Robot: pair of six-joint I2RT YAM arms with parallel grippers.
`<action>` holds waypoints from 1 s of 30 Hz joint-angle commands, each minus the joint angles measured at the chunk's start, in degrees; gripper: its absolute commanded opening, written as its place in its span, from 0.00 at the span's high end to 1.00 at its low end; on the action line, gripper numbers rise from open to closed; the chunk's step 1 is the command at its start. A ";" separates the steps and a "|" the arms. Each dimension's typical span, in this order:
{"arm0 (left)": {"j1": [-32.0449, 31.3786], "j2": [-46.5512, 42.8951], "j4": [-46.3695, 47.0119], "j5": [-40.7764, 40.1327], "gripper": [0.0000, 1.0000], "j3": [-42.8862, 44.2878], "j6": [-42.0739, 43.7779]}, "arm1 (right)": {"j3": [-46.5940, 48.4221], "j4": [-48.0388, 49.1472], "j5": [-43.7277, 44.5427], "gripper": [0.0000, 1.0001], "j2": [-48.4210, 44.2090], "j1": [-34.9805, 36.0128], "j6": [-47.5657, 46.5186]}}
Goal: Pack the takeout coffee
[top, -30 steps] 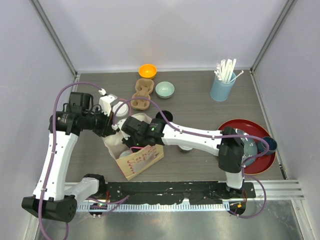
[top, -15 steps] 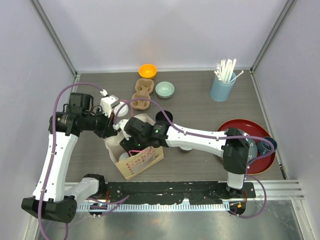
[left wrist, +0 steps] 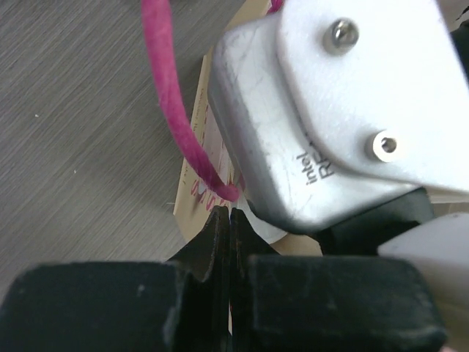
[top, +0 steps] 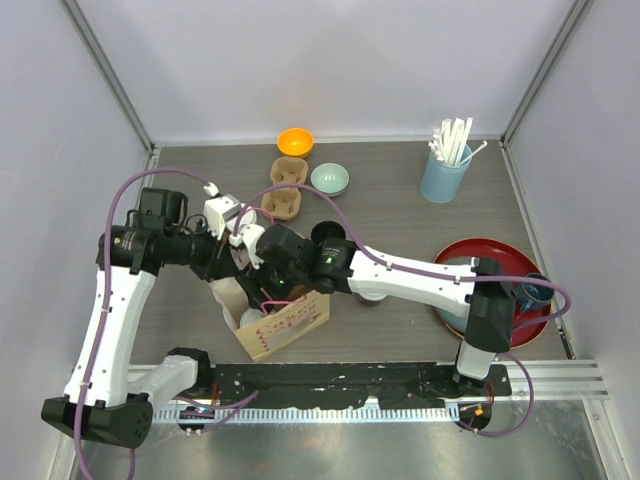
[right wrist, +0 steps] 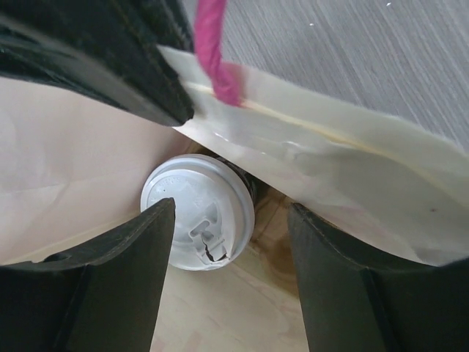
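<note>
A takeout coffee (right wrist: 198, 220) with a white lid stands upright at the bottom of the brown paper bag (top: 295, 322). From the top view its lid (top: 251, 318) shows through the bag's mouth. My right gripper (right wrist: 233, 209) hangs open just above it. One finger is over the lid's left edge, the other is well to the right. My left gripper (left wrist: 229, 216) is shut on the bag's rim (right wrist: 293, 147), holding the mouth open. A second white lid (top: 372, 296) peeks out from under the right arm.
At the back of the table are a cardboard cup carrier (top: 285, 190), an orange bowl (top: 295, 142) and a pale green bowl (top: 329, 179). A light-blue tumbler of straws (top: 445, 170) stands at the back right. A red tray (top: 480, 247) at the right carries a dark blue mug (top: 530, 292).
The right gripper's jaws have spread apart, letting go of the cup inside the bag. The right arm has shifted slightly away from the left arm. The left gripper still holds the rim.
</note>
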 commanded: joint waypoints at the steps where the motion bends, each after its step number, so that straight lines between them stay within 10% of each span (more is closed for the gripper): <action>1: -0.69 -0.49 -2.58 1.82 1.00 0.23 1.05 | 0.72 6.62 2.82 0.32 -6.08 0.02 -0.58; 30: -0.69 -0.93 -3.02 2.00 1.00 -0.21 1.49 | 1.60 10.32 13.45 0.27 -20.15 -0.06 -1.29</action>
